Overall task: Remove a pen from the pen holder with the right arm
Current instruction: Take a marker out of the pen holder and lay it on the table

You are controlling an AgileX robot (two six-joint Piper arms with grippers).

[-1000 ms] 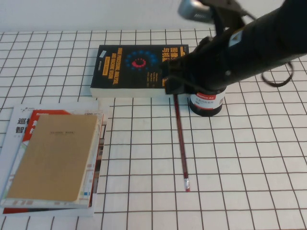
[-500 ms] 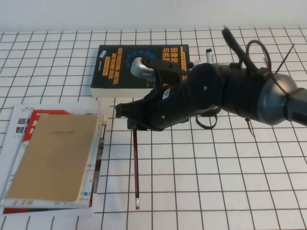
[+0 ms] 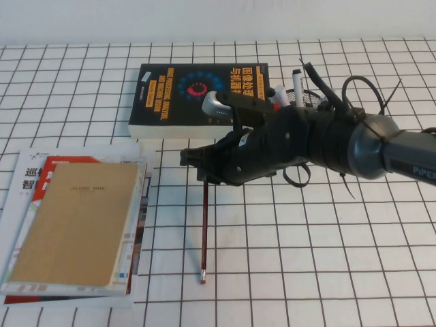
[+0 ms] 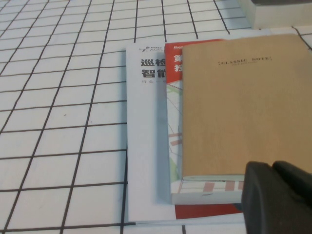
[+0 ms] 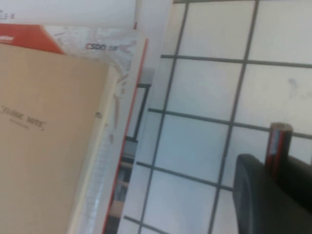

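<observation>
At table centre: right gripper, reaching in from the right side; fingers clamped on the upper end of the pen
Pen axis: runs from the jaws straight toward the near table edge; eraser-like tip at the free end; cannot tell whether that tip touches the table
Pen vs holder: pen holder sits behind the right forearm, beside the black book; pen well apart from it, fully out; other pens stand inside
Nearer arm: right, already holding the pen
Left side: left gripper faces the notebook stack; well apart from the pen
Next move, judged: lay the pen flat on bare grid between stack and holder; thin shaft may roll on release
</observation>
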